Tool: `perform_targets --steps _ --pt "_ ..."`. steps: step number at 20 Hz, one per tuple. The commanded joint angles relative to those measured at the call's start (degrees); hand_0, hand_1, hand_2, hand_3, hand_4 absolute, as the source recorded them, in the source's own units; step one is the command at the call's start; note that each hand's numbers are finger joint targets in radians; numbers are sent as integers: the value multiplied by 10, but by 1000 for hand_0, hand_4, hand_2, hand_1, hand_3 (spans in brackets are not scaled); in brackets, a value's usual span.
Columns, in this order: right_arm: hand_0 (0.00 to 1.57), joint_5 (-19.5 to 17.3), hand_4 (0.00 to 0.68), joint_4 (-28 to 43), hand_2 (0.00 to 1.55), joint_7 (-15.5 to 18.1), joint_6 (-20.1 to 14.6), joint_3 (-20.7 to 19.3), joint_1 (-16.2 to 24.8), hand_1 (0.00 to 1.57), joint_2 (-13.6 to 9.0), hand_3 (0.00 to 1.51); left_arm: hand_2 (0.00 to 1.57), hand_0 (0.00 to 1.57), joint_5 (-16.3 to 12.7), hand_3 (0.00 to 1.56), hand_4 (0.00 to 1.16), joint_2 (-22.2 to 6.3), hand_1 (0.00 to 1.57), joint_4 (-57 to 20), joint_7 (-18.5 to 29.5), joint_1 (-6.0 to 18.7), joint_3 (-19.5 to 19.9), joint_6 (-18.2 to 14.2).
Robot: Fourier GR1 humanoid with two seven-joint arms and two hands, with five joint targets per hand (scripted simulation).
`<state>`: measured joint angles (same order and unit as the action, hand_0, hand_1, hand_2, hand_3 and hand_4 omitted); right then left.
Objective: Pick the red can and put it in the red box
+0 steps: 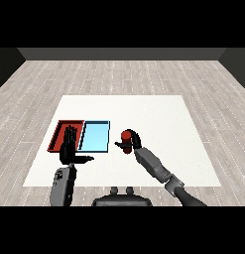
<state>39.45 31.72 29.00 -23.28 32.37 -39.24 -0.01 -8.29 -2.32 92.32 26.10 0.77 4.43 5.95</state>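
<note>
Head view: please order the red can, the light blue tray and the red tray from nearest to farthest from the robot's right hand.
1. Red can: held in the right hand, whose fingers curl round it, right of both trays.
2. Light blue tray: just left of the can, the nearer of the two trays.
3. Red tray: farthest left, partly behind the left hand.

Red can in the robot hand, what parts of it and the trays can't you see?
- Red can, head view: its middle is hidden by the right robot hand curled round it.
- Red tray, head view: part of its floor is covered by the open left robot hand.
- Any label on the can: too small to tell.
</note>
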Motion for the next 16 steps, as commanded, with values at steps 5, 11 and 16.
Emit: perform_targets --steps 5,11,16 --pt "1548 40 558 -58 1475 7 -1 30 -45 1548 0 1411 0 0 -27 0 0 -24 0 -25 26 -7 32 31" --pt "1544 -37 586 103 1468 -18 -61 -6 -3 1544 -24 1381 0 0 1 0 0 6 0 26 7 -27 -12 4" --pt "1543 -74 582 223 1459 -59 -75 -9 40 1543 -68 1381 0 0 13 0 0 8 0 15 6 -28 -21 1"
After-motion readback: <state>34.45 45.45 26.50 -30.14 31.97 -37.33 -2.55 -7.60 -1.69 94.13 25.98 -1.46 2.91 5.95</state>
